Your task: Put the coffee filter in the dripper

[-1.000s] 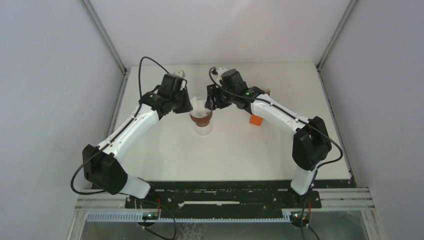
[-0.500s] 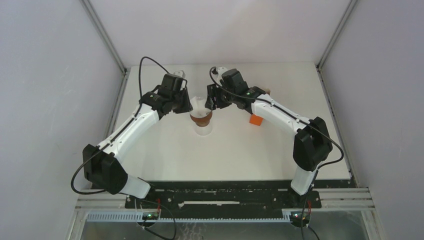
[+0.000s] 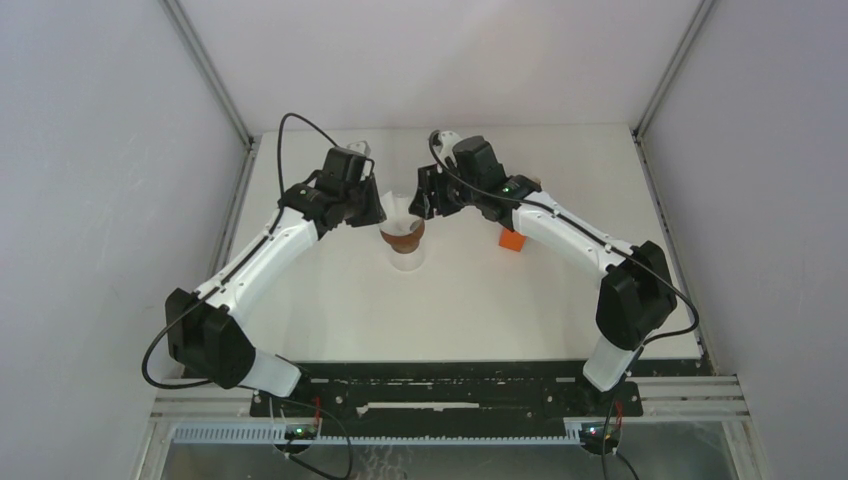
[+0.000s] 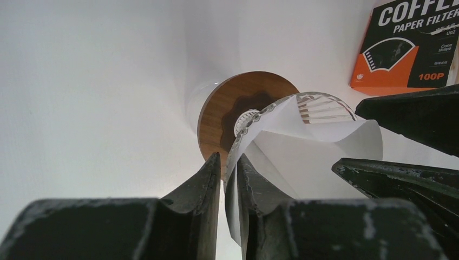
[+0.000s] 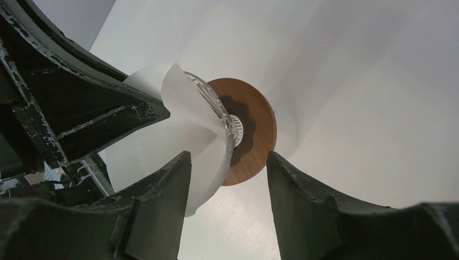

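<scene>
At mid-table, slightly toward 12 o'clock in the top view, the dripper (image 3: 402, 238) stands on a clear cup (image 3: 406, 260). The filter (image 3: 399, 211) rises white from the dripper's 12 o'clock side, between the two grippers. The left gripper (image 3: 374, 213) is at the dripper's 10 o'clock and the right gripper (image 3: 421, 206) at its 1 o'clock. An orange box (image 3: 511, 241) sits on the table (image 3: 450, 310) at the dripper's 3 o'clock, well apart from it.

From the left wrist, the left gripper (image 4: 228, 161) has its jaws almost together, pinching the filter's (image 4: 308, 149) edge. The paper is spread into a cone and lies against the dripper's (image 4: 224, 103) ribbed glass rim. Whether it is fully seated I cannot tell.

From the right wrist, the right gripper (image 5: 227, 157) has its jaws wide apart and grips nothing. The filter's (image 5: 187, 122) lower edge hangs just inside one of its fingers (image 5: 162, 200), with the dripper (image 5: 258, 127) beyond.
</scene>
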Motion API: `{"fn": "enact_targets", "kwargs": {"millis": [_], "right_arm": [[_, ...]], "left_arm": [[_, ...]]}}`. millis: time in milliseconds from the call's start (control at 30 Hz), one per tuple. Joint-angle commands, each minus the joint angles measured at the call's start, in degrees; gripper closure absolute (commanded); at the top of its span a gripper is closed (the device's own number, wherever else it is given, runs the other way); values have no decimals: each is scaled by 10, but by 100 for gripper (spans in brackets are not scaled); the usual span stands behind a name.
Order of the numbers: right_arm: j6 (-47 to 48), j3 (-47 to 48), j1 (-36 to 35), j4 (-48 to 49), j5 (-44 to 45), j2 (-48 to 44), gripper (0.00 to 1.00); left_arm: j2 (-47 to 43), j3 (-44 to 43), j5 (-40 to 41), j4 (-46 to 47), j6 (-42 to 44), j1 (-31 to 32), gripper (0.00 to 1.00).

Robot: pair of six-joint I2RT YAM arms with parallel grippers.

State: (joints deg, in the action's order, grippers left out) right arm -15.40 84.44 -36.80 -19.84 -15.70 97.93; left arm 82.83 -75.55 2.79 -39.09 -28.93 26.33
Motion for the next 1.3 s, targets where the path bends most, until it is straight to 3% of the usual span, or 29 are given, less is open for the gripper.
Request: {"fn": "enact_targets", "kwargs": {"millis": [0,1267], "right_arm": [[-13,-8,6,34,-12,-37,37],[-9,-11,5,59,-23,-65,33]], "left_arm": [[-19,-14,4,7,9,-1,77],[-103,-20,14,41,-3,-2,50]]}}
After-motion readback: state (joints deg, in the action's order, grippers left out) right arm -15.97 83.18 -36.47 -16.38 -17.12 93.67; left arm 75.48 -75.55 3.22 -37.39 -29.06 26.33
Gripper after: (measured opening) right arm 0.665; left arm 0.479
